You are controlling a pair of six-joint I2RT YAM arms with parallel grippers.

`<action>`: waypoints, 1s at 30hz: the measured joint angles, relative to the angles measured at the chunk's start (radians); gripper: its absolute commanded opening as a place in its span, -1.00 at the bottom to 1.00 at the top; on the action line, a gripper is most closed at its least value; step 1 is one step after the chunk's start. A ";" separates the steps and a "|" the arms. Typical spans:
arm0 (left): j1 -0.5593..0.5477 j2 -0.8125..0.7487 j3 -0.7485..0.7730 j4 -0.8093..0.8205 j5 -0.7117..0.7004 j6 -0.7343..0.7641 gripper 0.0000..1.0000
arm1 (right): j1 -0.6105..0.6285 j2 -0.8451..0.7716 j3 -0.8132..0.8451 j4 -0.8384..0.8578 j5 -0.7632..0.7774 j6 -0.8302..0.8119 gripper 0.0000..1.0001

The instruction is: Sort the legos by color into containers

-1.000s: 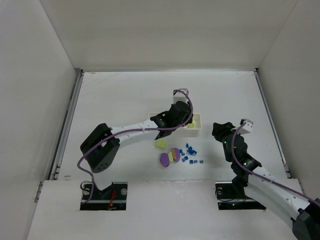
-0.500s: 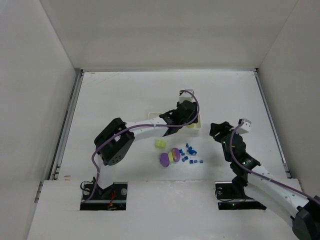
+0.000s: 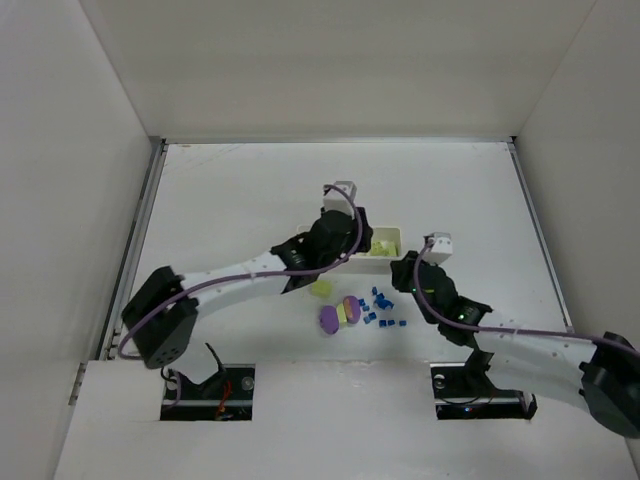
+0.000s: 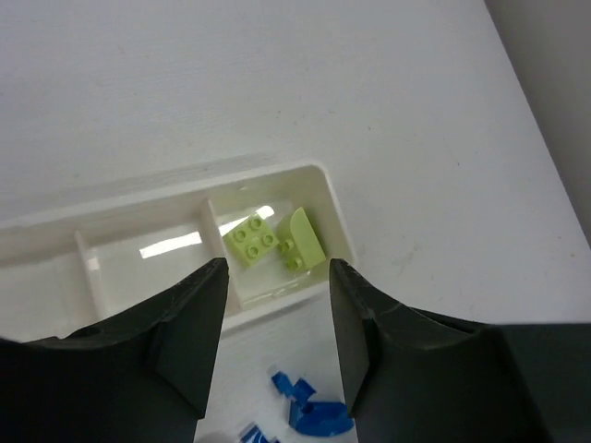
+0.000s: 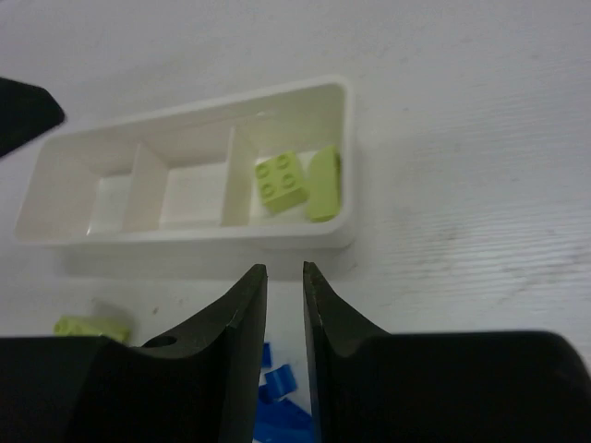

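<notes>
**A:** Overhead first. Where does everything lie?

**B:** The white tray (image 3: pixel 392 238) sits just far of the loose pile. The left gripper (image 3: pixel 335 240) hangs over the tray's left part. The right gripper (image 3: pixel 400 272) is just right of the pile, beside the blue bricks (image 3: pixel 382 305). A loose yellow-green block (image 3: pixel 321 289) and the purple piece (image 3: pixel 328 320) lie near of the tray.

**A:** And the left wrist view?

**B:** The left gripper (image 4: pixel 277 272) has its jaws well apart and holds nothing. Between them you can see the tray's (image 4: pixel 323 173) right-end compartment, with two yellow-green blocks (image 4: pixel 254 240) in it. I'd send this arm to the loose yellow-green block, bring it straight down, and close across the flat sides.

**A:** Right wrist view?

**B:** The right gripper (image 5: pixel 283 270) is almost pinched together, with a thin gap and nothing in it. Blue bricks (image 5: pixel 277 406) show below the fingers, near of the tray (image 5: pixel 349 157). The middle and left compartments look bare. It should widen before descending and take one brick from the cluster's edge. That brick belongs in a bare compartment, away from the yellow-green pair (image 5: pixel 280 177). Both arms are working close together, so I'd move one at a time.
</notes>
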 measured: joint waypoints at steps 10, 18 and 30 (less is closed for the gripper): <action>0.000 -0.567 -0.520 -0.019 -0.187 -0.019 -0.08 | 0.354 0.432 0.325 0.008 -0.003 -0.063 0.62; 0.032 -0.838 -0.694 -0.171 -0.235 -0.130 -0.05 | 0.365 0.690 0.512 -0.075 -0.084 -0.184 0.73; 0.121 -0.977 -0.722 -0.307 -0.244 -0.234 -0.01 | 0.241 0.761 0.609 -0.208 -0.395 -0.361 0.58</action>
